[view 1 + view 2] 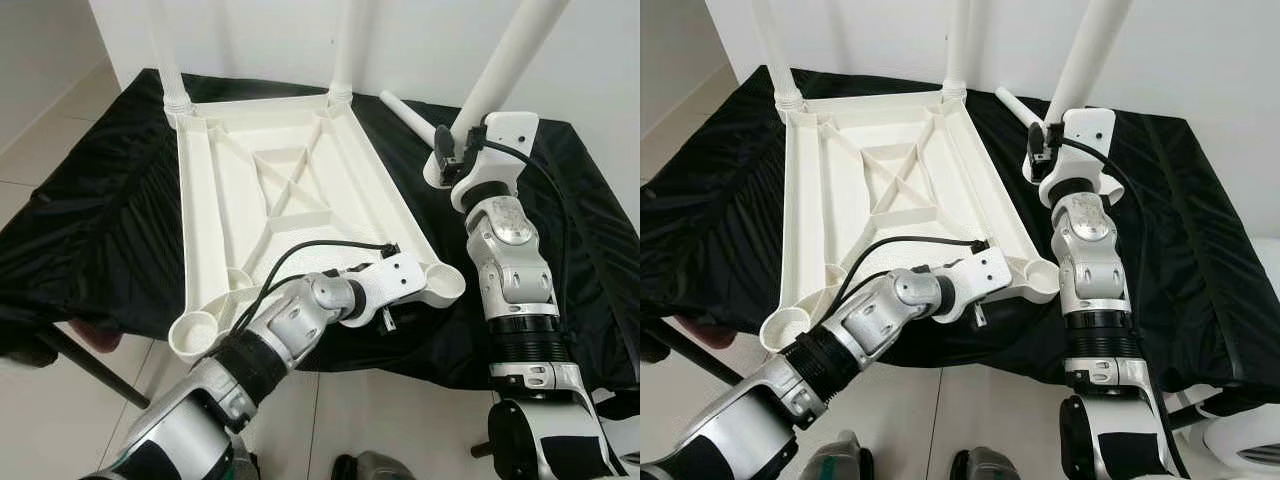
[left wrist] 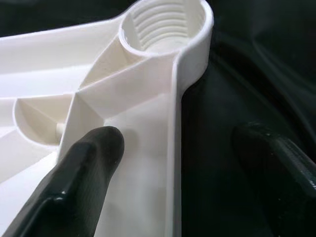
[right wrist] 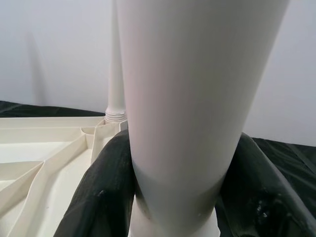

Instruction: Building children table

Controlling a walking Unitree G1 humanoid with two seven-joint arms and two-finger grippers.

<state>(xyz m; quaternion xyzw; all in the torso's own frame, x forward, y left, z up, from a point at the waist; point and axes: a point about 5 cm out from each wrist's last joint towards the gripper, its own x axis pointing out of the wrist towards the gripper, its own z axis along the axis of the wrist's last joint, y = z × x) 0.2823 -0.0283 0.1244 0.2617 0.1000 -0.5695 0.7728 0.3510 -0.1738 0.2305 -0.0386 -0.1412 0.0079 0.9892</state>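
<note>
Left fingers (image 2: 89,163) spread, straddling tabletop (image 1: 290,200) rim; right fingers (image 3: 103,197) clamping leg (image 3: 187,108).

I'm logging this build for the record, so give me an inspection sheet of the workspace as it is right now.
Surface: black cloth over a table.
Job's things: white tabletop upside down; two legs screwed in at far corners; both near sockets empty; spare leg lying on cloth.
Clutter: nothing seen.
Grippers: left gripper open, straddling the tabletop's rim by the near-right socket; right gripper shut on a third leg, held upright.
Cables: black cable on the left wrist.
Surroundings: white wall, tiled floor.
</note>
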